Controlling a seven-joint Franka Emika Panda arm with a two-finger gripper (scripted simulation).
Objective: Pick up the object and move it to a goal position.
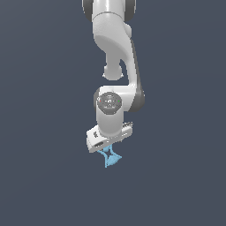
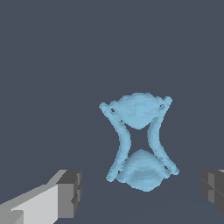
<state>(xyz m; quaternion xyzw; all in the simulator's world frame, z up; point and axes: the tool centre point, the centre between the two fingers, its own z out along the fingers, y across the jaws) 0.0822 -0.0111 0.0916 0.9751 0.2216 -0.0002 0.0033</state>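
The object (image 2: 139, 142) is a small light-blue hourglass shape with two lobes joined at a narrow waist. In the wrist view it lies on the dark grey surface between and beyond my two fingertips (image 2: 70, 192), which stand wide apart and do not touch it. In the exterior view the object (image 1: 110, 157) pokes out just below the white gripper hand (image 1: 109, 137), partly hidden by it. The gripper (image 2: 142, 192) is open, with the object's near lobe in the gap between the fingers.
The flat dark grey surface (image 1: 44, 176) spreads all around. The white arm (image 1: 115, 53) comes down from the top of the exterior view.
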